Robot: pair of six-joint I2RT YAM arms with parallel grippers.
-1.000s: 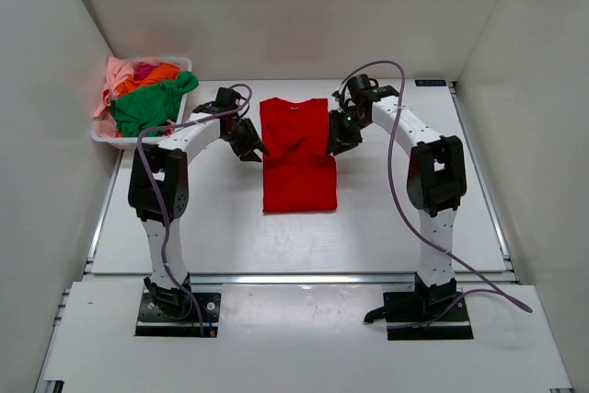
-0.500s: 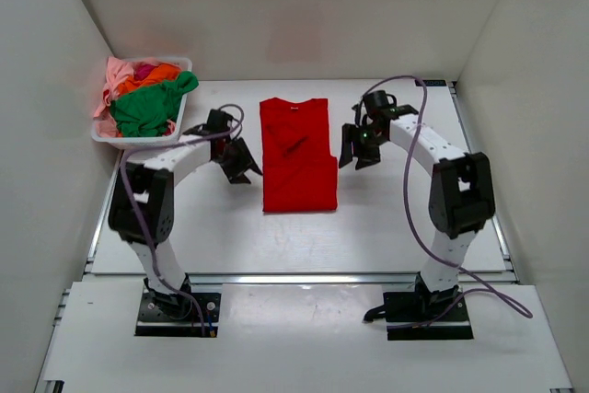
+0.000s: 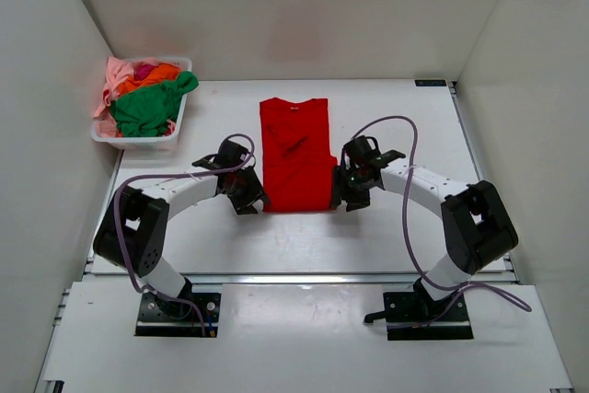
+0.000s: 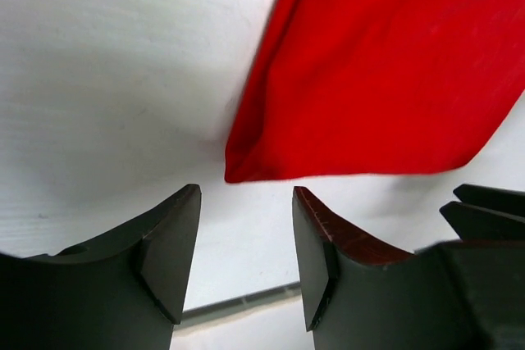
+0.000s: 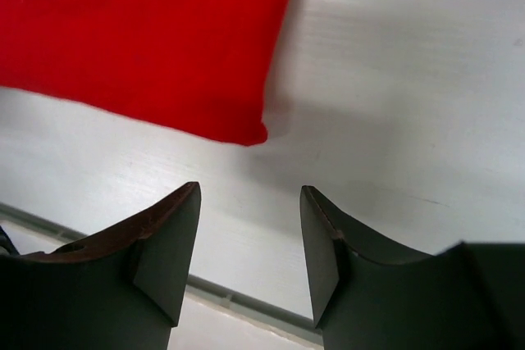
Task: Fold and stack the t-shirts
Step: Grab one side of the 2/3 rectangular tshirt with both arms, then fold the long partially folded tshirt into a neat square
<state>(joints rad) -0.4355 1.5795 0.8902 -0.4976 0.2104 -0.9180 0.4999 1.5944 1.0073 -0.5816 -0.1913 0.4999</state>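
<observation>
The red t-shirt (image 3: 296, 154) lies in a long narrow fold on the surface (image 3: 396, 227). The left pincer (image 4: 246, 202) and right pincer (image 5: 250, 198) hang spread and empty at its near corners — if either bites only the top layer, or misses the hem, the fold could pull crooked.

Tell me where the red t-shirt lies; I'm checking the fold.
In the top view the red t-shirt lies flat at centre, its near corners flanked by the left gripper and right gripper.

Red t-shirt (image 3: 295, 156) flat, sleeves folded; others (image 3: 143, 98) heaped.
</observation>
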